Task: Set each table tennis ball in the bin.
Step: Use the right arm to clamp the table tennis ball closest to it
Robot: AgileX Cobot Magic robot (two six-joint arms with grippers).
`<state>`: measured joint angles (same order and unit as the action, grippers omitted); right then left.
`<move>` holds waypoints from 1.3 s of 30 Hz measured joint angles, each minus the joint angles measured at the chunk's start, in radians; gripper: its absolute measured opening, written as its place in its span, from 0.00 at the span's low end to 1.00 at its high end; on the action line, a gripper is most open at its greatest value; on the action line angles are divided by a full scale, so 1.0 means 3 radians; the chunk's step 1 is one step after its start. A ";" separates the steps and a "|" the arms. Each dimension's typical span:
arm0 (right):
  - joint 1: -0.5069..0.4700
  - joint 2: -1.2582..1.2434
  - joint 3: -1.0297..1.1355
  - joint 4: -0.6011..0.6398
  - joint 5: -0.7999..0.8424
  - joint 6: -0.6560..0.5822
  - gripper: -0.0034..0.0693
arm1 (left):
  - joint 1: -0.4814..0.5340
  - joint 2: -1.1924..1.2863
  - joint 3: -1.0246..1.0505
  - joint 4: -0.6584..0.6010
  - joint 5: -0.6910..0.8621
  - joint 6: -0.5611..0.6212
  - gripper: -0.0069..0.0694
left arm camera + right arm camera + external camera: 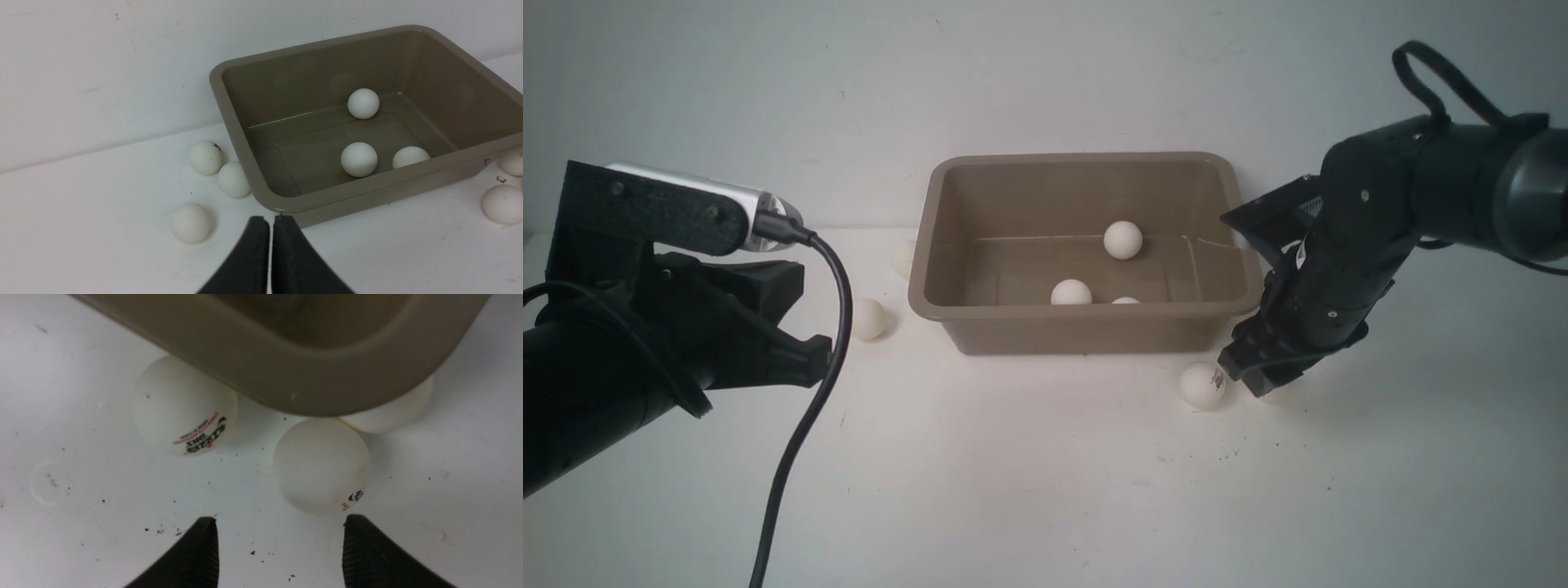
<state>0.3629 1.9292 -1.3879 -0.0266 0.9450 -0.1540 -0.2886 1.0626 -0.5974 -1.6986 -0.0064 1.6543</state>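
The taupe bin [1086, 331] stands mid-table with three table tennis balls inside [1123, 240] [1071, 292] [1125, 301]. My right gripper [280, 520] is open, low over the table by the bin's near right corner [286, 371]. A ball [322, 465] lies just ahead of its fingertips, off towards one finger. A printed ball [186, 406] lies beside it, and a third [392, 410] sits partly under the rim. My left gripper [271, 222] is shut and empty, short of the bin's left corner [261, 192]. Three balls [206, 157] [233, 179] [191, 223] lie left of the bin.
A white wall rises close behind the bin. The left arm's black cable [809, 408] hangs down over the table's near left. Small dark specks dot the white tabletop [102, 490].
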 joint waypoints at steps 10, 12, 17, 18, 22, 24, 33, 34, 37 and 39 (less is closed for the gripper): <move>0.0000 0.0140 0.0000 -0.0236 -0.0121 0.0126 0.57 | 0.0000 0.0000 0.0000 0.0000 0.0000 0.0000 0.09; 0.0000 0.0146 0.0000 -0.0246 -0.0149 0.0130 0.57 | 0.0000 0.0000 0.0000 0.0000 0.0000 0.0000 0.09; 0.0000 0.0146 0.0000 -0.0250 -0.0250 0.0140 0.57 | 0.0000 0.0000 0.0000 0.0000 0.0000 0.0000 0.09; 0.0000 0.0146 0.0000 -0.0250 -0.0268 0.0140 0.57 | 0.0000 0.0000 0.0000 0.0000 0.0000 0.0000 0.09; 0.0000 0.0149 0.0000 -0.0250 -0.0291 0.0143 0.57 | 0.0000 0.0000 0.0000 0.0000 0.0000 0.0000 0.09; 0.0000 0.0157 0.0000 -0.0250 -0.0307 0.0143 0.57 | 0.0000 0.0000 0.0000 0.0000 0.0000 0.0000 0.09; 0.0000 0.0202 0.0000 -0.0264 -0.0375 0.0144 0.57 | 0.0000 0.0000 0.0000 0.0000 0.0000 0.0000 0.09; 0.0000 0.0220 0.0000 -0.0272 -0.0375 0.0144 0.57 | 0.0000 0.0000 0.0000 0.0000 0.0000 0.0000 0.09; 0.0000 0.0286 0.0000 -0.0275 -0.0372 0.0144 0.57 | 0.0000 0.0000 0.0000 0.0000 0.0000 0.0000 0.09; 0.0000 0.0327 0.0000 -0.0275 -0.0372 0.0144 0.57 | 0.0000 0.0000 0.0000 0.0000 0.0000 0.0000 0.09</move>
<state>0.3629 2.0272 -1.3879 -0.1091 0.8334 -0.1109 -0.2886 1.0626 -0.5974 -1.6986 -0.0064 1.6543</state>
